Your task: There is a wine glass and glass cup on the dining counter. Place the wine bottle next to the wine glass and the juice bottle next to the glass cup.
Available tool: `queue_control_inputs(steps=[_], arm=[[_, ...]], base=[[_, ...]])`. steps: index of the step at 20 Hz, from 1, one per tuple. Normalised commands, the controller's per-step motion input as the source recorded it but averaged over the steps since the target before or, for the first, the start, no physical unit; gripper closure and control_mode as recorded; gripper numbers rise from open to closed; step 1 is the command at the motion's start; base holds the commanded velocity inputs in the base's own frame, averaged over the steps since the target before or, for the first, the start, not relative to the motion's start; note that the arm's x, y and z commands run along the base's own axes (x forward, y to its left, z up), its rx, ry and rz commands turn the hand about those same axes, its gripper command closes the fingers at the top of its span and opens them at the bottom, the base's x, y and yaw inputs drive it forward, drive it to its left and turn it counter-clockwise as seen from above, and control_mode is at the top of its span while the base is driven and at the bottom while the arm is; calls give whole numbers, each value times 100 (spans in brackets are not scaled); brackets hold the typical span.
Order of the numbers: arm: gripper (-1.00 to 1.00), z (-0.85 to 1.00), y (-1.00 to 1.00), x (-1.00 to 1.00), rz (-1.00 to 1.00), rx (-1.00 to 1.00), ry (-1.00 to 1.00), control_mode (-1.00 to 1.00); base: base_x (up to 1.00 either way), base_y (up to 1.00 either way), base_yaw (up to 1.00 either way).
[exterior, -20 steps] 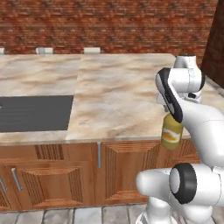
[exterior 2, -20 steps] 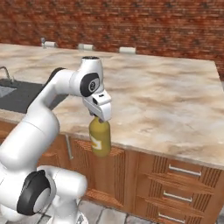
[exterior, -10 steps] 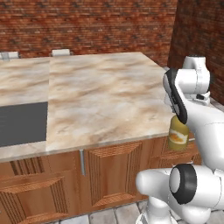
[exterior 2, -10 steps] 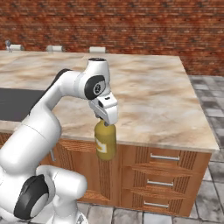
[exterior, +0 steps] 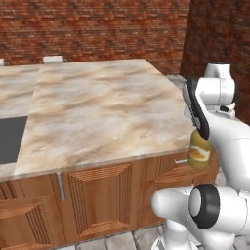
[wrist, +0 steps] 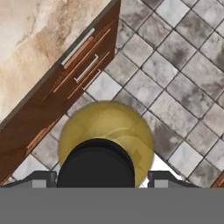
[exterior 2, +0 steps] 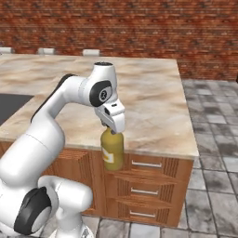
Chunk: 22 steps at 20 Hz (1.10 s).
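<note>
Gripper clamps the cap of the juice bottle, which hangs upright in the air just off the front edge of the dining counter, before its wooden drawers, above the grey stone floor.

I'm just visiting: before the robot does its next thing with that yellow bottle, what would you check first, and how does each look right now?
1. Juice bottle held by the gripper at its top: ok.
2. Bottle hanging upright: ok.
3. Bottle over the dining counter: not ok; it hangs beside the edge, in front of the drawers.
4. Glass cup located: cannot tell.
5. Bottle raised above the countertop: ok.
</note>
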Motion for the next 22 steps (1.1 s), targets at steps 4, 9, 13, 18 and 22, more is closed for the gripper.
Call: queue_control_inputs(steps=[4, 9, 13, 18, 22], arm=[[100, 0, 0, 0, 0, 0, 0, 100], [100, 0, 0, 0, 0, 0, 0, 100], [100, 0, 0, 0, 0, 0, 0, 100], [100, 0, 0, 0, 0, 0, 0, 100], [100, 0, 0, 0, 0, 0, 0, 100]], base=[[25, -72, 0], [28, -72, 0], [32, -71, 0], [33, -70, 0], [36, -69, 0]])
